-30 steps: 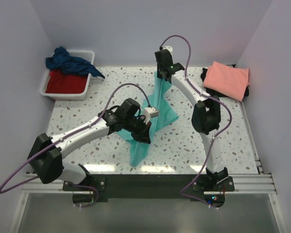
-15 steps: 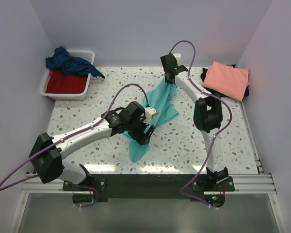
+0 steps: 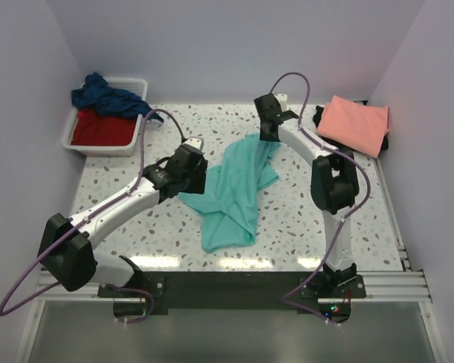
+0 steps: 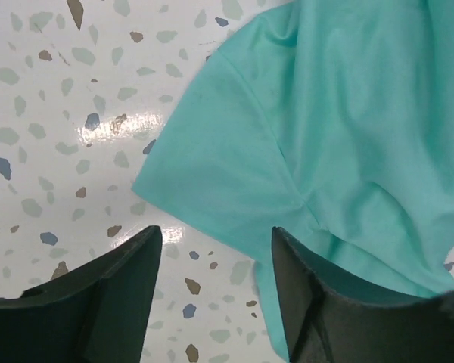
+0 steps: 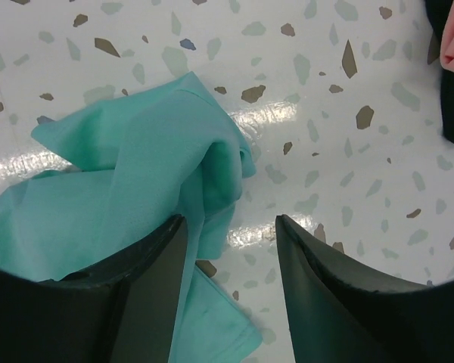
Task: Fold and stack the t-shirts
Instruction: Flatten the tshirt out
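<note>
Two tools: released, empty.
Left gripper [image 4: 216,242]: over sleeve [image 4: 212,174] edge.
Turquoise t-shirt [image 3: 234,189]: rumpled, unfolded, centre of table [image 3: 113,185].
Right gripper [image 5: 231,227]: above bunched far corner.
Risk: pinching doubled layers at that bunch, folding creases in.

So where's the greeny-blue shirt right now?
In the top view the turquoise t-shirt lies crumpled in the middle of the table, between the left pincer and the right pincer, both open.

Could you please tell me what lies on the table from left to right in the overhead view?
White tub → turquoise shirt → folded pink shirt.
</note>
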Controlling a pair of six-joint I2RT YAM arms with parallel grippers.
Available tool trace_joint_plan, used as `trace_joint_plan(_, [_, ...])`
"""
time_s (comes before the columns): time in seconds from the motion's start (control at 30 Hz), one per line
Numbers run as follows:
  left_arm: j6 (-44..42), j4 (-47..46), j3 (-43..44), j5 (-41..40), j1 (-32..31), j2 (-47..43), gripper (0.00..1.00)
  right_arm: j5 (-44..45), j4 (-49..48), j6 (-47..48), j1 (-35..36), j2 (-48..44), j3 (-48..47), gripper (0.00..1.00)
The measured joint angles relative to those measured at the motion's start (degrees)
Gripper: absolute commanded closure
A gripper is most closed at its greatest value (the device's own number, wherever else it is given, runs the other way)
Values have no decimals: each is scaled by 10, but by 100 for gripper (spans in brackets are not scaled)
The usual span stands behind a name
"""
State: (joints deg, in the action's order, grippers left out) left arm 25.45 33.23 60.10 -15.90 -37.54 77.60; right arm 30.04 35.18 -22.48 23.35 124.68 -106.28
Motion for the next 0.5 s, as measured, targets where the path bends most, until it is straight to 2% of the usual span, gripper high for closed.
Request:
trace_joint_plan(0.1, [10,-12,-10,-9,5,18,55,0,-9,0,0,-20,10,45])
trace_joint_plan(0.2, [21,-23,-24,-9,14,37,61,-2,-19,0,0,-46,29,46])
trace_joint_plan(0.5, [36,-49,-73,-12,91,69,60,-17,-34,0,0,-85,83,46])
